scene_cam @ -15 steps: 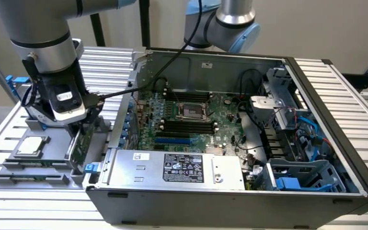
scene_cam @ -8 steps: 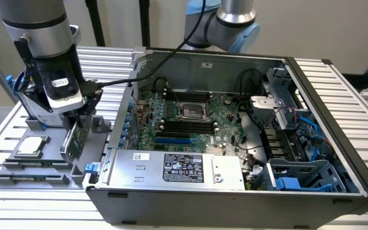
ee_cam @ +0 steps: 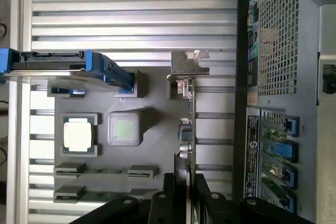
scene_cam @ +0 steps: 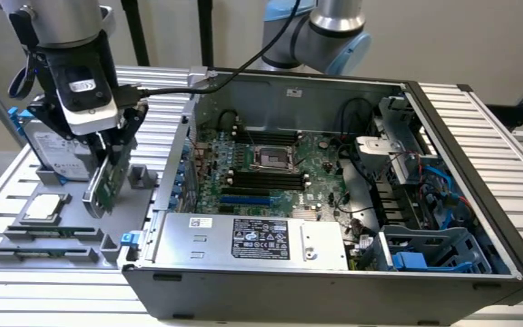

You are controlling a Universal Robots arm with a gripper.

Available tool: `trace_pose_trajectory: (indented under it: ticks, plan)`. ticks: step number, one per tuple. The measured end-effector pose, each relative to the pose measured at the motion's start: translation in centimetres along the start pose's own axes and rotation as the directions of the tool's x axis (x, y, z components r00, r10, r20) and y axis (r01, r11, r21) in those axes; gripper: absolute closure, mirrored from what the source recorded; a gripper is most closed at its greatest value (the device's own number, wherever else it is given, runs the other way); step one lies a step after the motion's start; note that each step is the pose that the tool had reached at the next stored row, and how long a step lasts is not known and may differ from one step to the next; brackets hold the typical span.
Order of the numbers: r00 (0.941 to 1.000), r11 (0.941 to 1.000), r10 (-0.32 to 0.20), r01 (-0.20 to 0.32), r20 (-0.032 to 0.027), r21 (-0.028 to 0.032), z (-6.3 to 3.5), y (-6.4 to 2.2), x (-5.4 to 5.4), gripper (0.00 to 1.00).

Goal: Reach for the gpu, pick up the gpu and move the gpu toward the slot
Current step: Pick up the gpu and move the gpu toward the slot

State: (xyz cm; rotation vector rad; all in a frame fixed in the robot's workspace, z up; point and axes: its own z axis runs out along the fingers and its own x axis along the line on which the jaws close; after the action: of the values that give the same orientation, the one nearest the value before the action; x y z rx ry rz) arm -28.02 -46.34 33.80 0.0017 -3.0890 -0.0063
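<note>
Gpu [scene_cam: 105,184] hangs from my gripper [scene_cam: 109,151], fingers pinching its upper edge, with the card edge-on between them in the wrist view. It is over the tray [scene_cam: 7,262], just outside the case [scene_cam: 334,293] wall (I can't tell whether its lower end is clear of the tray). Its long axis runs away from the fingers, tilted, bracket [ee_cam: 189,65] farthest out. The blue slot [scene_cam: 243,201] lies to the exterior view's right.

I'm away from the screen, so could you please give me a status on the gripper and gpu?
Gripper shut on gpu. That gpu at tray, outside case. Case wall between gpu and motherboard.
</note>
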Motion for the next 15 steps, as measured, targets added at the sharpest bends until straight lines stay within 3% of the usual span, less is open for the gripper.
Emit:
trace_pose_trajectory:
  ticks: [7, 15]
  plan:
    - [1.0000, 1.0000, 0.000, 0.000, -0.0022, -0.0001, -3.25, 0.01, -1.4, 0.74]
    - [1.0000, 1.0000, 0.000, 0.000, -0.0067, -0.0003, -7.06, 0.00, -4.5, 0.74]
